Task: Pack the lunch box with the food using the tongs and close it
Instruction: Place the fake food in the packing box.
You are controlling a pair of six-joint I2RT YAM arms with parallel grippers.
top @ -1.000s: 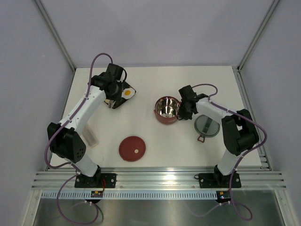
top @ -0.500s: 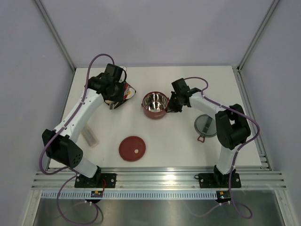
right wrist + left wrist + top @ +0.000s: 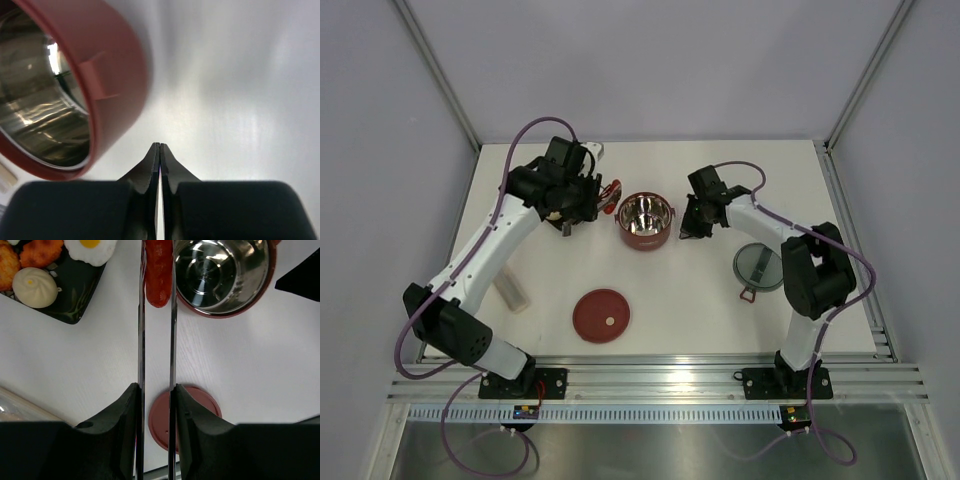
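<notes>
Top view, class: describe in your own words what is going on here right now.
The left arm's fingers clamp the tongs, which pinch a red sausage just beside the rim of the open lunch box, not yet over it. The lunch box is empty. The right arm's fingers are shut on nothing, close to its outer wall. The red lid lies on the table; the fried egg and bun sit in the black tray.

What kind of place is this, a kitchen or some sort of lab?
Most likely a robotics test cell, not a kitchen: a white table walled in by grey panels, two white-and-black robot arms bolted to a slotted aluminium rail, and toy food on a black rectangular tray.
</notes>
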